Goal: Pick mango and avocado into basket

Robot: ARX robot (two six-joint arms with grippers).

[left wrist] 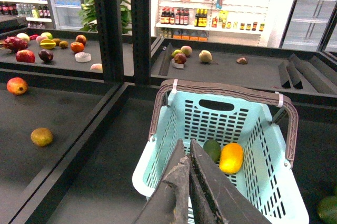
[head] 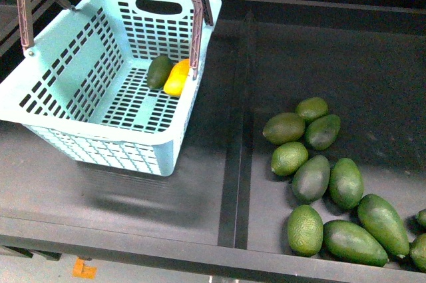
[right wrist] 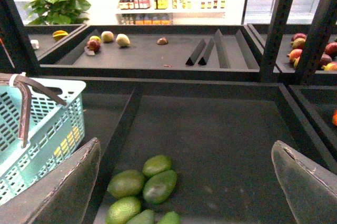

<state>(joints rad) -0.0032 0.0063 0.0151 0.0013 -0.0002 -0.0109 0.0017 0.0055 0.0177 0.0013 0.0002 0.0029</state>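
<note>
Left claw (left wrist: 188, 174) fingers pressed together, above basket (left wrist: 274, 182). Right claw (right wrist: 184, 182) spread wide over loose avocados (right wrist: 159, 185). Mango (head: 177, 77) and avocado (head: 159, 71) touching on basket floor, by far wall.

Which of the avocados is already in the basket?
The dark avocado lying against the mango inside the basket; the other avocados lie loose in the right compartment.

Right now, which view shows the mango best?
The left wrist view: the mango lies fully visible on the basket floor beside the avocado. The front view hides part of the mango behind the handle. The right wrist view shows only yellow through slots.
</note>
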